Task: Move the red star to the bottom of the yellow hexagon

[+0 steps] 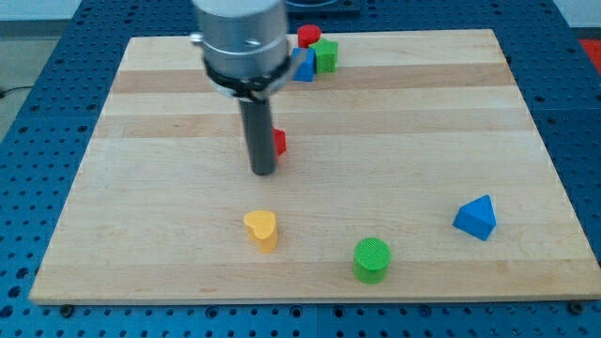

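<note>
A red block (pixel 280 142) sits just right of my rod, mostly hidden behind it, so its shape cannot be made out. My tip (pixel 264 173) rests on the wooden board (pixel 423 131) at the red block's left edge and a little toward the view's bottom. A yellow block (pixel 261 228), which looks heart-shaped, lies below the tip, toward the view's bottom. No yellow hexagon shows; the arm's body hides part of the board's top.
A green cylinder (pixel 372 259) stands at the bottom, right of the yellow block. A blue triangular block (pixel 475 218) lies at the lower right. At the top edge a red cylinder (pixel 309 36), a green block (pixel 326 55) and a blue block (pixel 304 67) cluster together.
</note>
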Controlling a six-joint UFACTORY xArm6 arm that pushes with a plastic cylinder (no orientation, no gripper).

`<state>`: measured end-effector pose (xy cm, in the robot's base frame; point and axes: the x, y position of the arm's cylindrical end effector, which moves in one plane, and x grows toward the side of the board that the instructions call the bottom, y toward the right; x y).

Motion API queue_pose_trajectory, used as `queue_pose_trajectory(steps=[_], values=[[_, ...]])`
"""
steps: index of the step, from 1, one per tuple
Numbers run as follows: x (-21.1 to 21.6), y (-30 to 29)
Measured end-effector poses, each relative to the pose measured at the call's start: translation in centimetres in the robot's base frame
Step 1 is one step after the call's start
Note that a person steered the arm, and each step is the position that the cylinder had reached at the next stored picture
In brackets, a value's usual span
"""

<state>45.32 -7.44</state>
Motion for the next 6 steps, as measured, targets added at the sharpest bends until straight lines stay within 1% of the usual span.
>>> queue_pose_trajectory(steps=[1, 2, 3, 4, 6], values=[[-2.9, 0.0], [-4.9, 0.9], [-6.3, 4.6], [-3.0, 7.9], [-6.3, 7.7]])
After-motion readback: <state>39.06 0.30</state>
